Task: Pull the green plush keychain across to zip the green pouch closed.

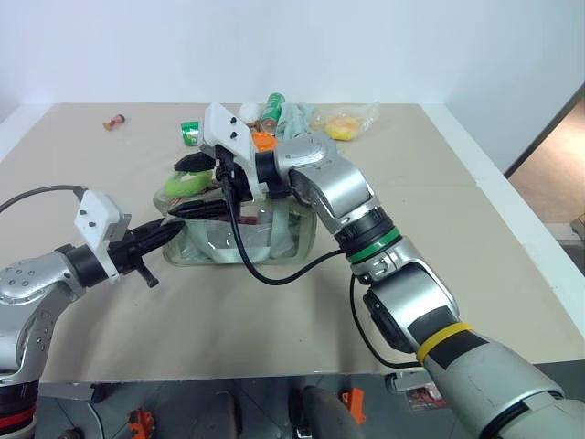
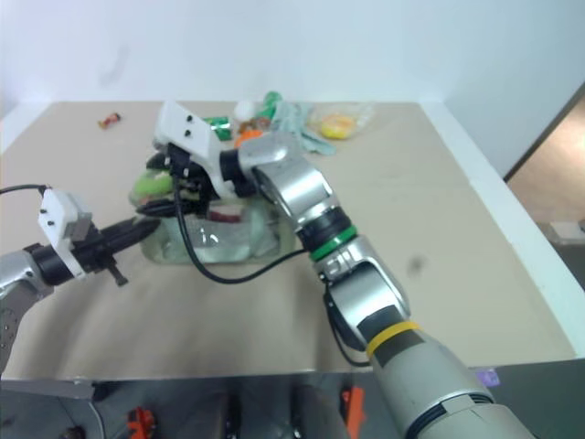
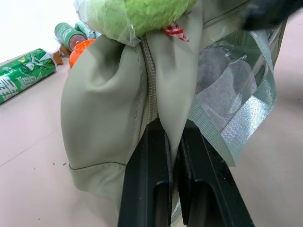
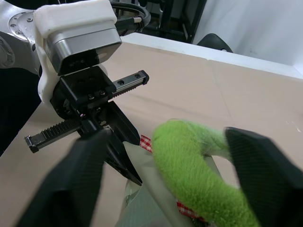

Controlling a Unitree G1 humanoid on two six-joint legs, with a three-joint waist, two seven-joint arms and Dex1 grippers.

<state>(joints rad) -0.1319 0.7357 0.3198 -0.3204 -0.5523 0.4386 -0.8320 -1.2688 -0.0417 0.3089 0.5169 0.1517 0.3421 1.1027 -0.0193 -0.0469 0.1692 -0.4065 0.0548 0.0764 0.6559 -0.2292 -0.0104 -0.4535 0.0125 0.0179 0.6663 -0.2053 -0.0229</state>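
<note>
Left hand pinches green pouch end; right hand spread around green plush keychain; soda cans behind.

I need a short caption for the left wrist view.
Left gripper shut on the green pouch end fabric beside its zipper, green plush keychain above.

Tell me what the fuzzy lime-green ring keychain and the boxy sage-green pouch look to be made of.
The fuzzy lime-green ring keychain looks like plush synthetic fur: matte, with fine raised fibres. The boxy sage-green pouch seems smooth faux leather, creased and softly dull, with glossy see-through plastic side panels that wrinkle and catch light.
</note>
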